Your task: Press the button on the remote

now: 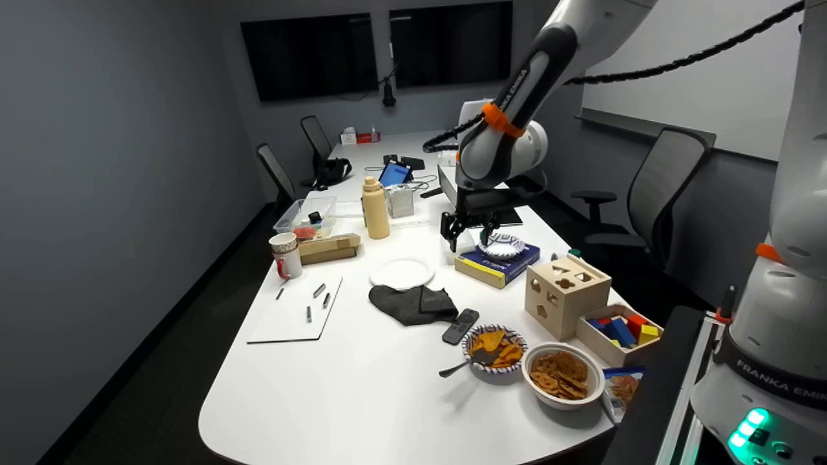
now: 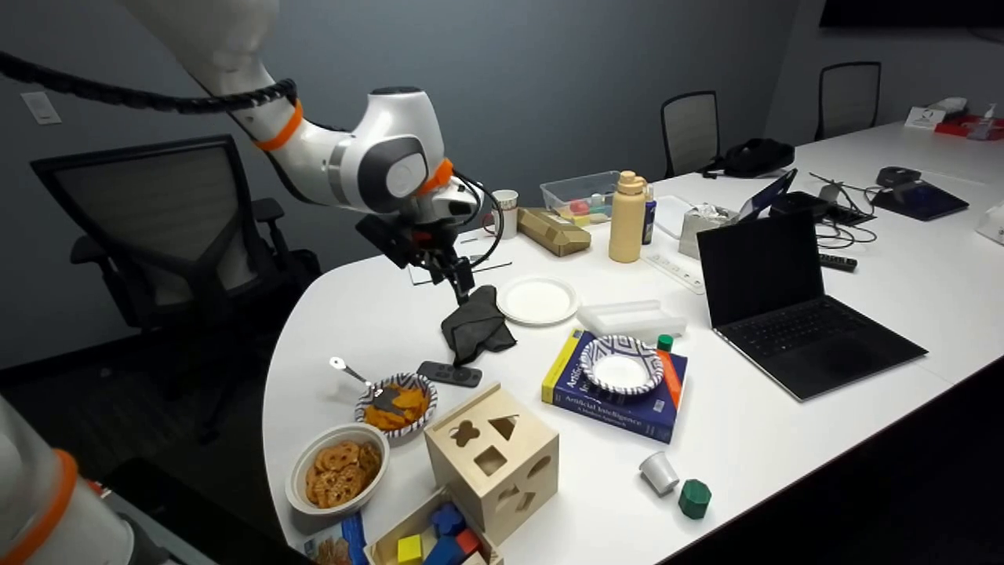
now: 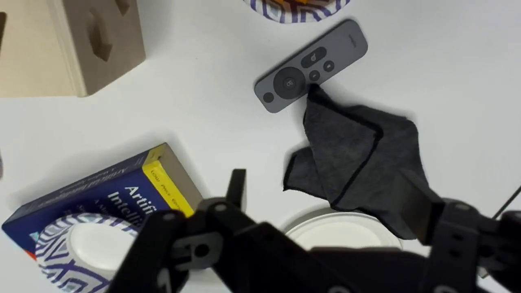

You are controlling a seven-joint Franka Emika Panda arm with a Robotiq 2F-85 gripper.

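The remote is a slim dark grey bar with a round button pad and several small buttons. It lies flat on the white table in both exterior views, remote (image 1: 460,326), remote (image 2: 449,373), and in the upper middle of the wrist view, remote (image 3: 311,67). A corner of the dark cloth (image 3: 350,150) reaches its edge beside the round pad. My gripper (image 3: 327,197) is open and empty, its fingers wide apart. It is above the table around the cloth and the white plate (image 3: 342,232), away from the remote. It also shows in both exterior views, gripper (image 1: 468,240), gripper (image 2: 461,284).
A patterned bowl of chips (image 1: 494,349) with a spoon stands close beside the remote. A pretzel bowl (image 1: 563,376) and a wooden shape box (image 2: 494,455) stand nearby. A thick book (image 3: 122,195) carries a patterned bowl (image 3: 97,246). A laptop (image 2: 816,337) stands farther along.
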